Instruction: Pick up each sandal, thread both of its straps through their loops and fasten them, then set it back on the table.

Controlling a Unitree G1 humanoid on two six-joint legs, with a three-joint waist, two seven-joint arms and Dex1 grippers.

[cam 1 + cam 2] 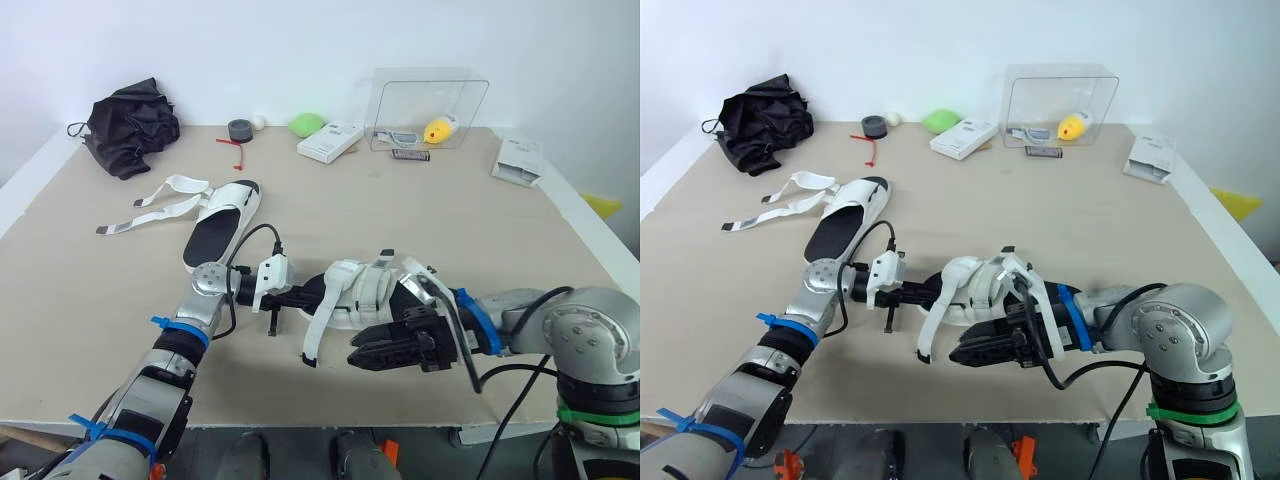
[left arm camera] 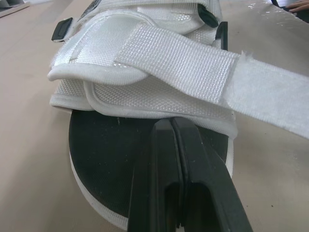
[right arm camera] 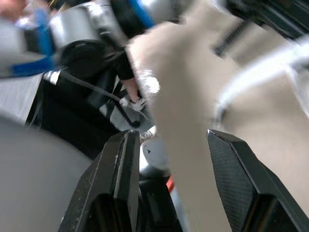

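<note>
Left fingers (image 2: 155,169) pressed together, tips on insole of sandal (image 2: 104,145). Right fingers (image 3: 119,186) spread, nothing between them.

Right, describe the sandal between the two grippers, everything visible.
The sandal is white with a black footbed and a white sole rim. Its padded upper and webbing straps look woven, with black loops at the sides. It is near the front edge of the table. One strap is folded across the upper and a loose strap trails off it. The left gripper, shut, rests on the footbed. The right gripper is open beside it.
</note>
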